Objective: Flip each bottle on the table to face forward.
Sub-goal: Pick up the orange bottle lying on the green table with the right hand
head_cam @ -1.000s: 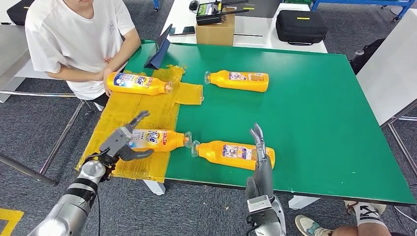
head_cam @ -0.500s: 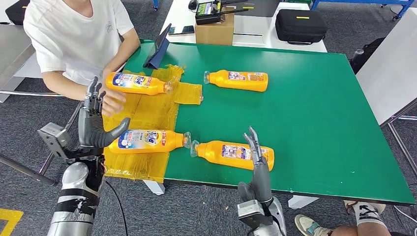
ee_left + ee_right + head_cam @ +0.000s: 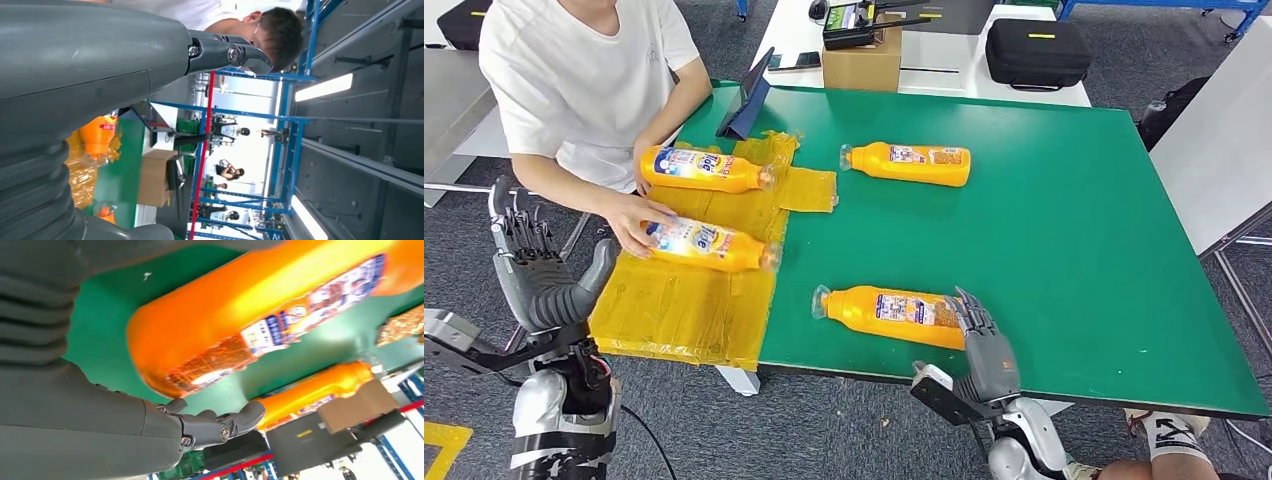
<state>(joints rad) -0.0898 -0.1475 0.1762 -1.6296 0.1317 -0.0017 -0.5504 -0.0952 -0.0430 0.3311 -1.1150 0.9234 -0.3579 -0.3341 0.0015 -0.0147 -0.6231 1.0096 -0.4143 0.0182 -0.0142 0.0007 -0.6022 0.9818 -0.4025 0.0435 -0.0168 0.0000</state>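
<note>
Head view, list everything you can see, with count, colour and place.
Bottles: four, orange; two on the sheet, two on bare table.
Table: one, green.
Sheet: one, yellow, table's left end.
Tablet: one, dark, far left corner.
Box: one, brown, white table behind.
Case: one, black, same table.
Person: one, white shirt, holding a sheet bottle.
Left hand: grey, raised beside table.
Right hand: grey, at near bottle's base.

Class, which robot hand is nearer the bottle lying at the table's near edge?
Right. The right robot hand sits at that bottle's base end; the left robot hand is raised off the table's left side.
</note>
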